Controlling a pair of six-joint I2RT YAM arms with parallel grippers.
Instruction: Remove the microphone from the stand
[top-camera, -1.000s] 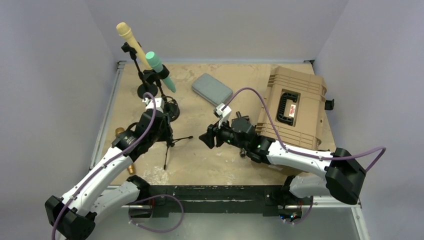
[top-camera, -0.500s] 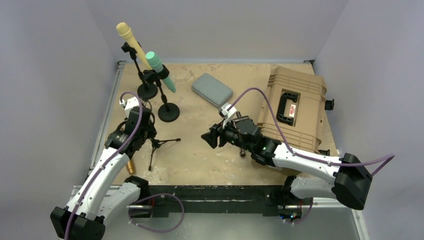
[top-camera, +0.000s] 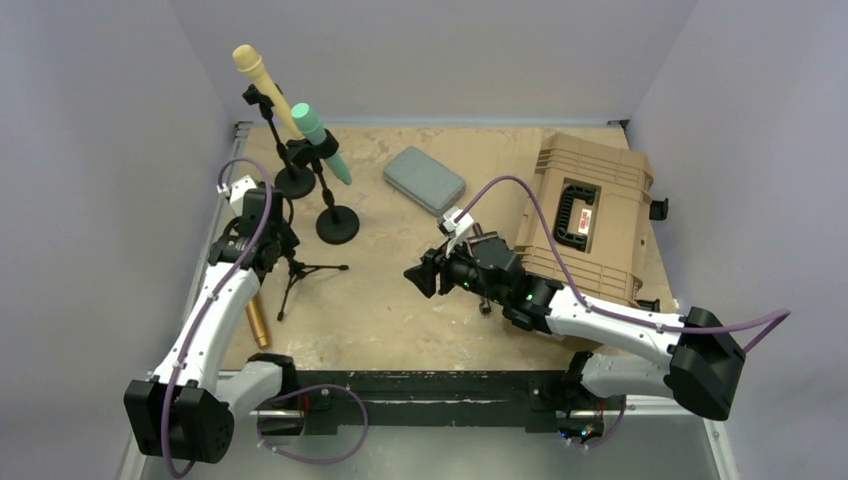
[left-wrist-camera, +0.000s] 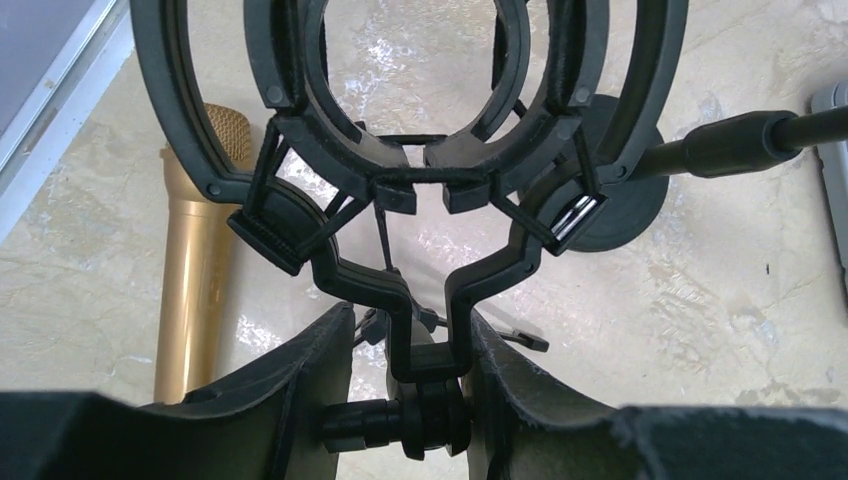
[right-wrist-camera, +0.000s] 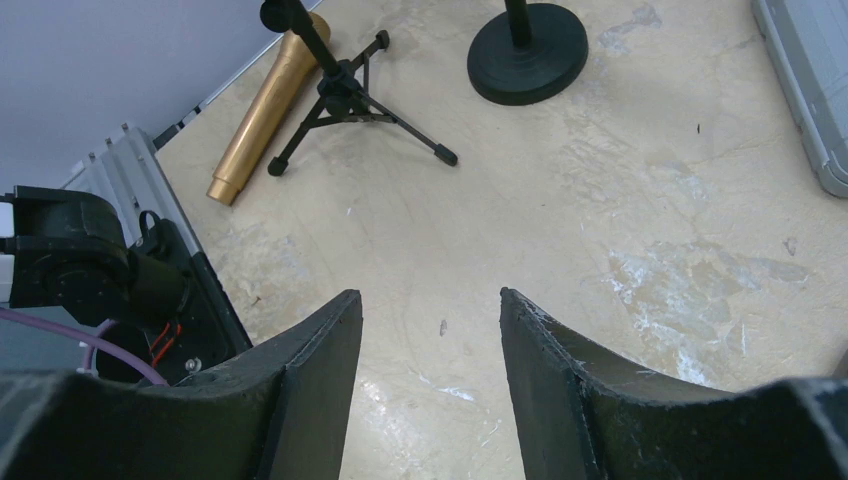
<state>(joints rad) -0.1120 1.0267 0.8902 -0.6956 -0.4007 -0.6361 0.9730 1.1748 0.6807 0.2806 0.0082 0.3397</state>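
A gold microphone (top-camera: 258, 322) lies flat on the table by the left edge, out of any stand; it also shows in the left wrist view (left-wrist-camera: 195, 270) and the right wrist view (right-wrist-camera: 268, 108). My left gripper (top-camera: 258, 238) is shut on the swivel joint (left-wrist-camera: 440, 400) of a small black tripod stand (top-camera: 298, 268). The stand's empty shock-mount ring (left-wrist-camera: 410, 120) sits just ahead of my left gripper (left-wrist-camera: 410, 335). My right gripper (top-camera: 416, 276) is open and empty above bare table, to the right of the tripod (right-wrist-camera: 345, 95); it also shows in the right wrist view (right-wrist-camera: 430, 300).
Two round-base stands stand at the back left: one (top-camera: 295, 182) holds a yellow microphone (top-camera: 255, 75), the other (top-camera: 337, 225) a teal microphone (top-camera: 322, 142). A grey flat case (top-camera: 424, 179) lies mid-back. A tan hard case (top-camera: 585, 215) fills the right side.
My left arm has swung left and away from me, carrying the tripod stand with it and uncovering the gold microphone on the table. My right gripper has barely moved.
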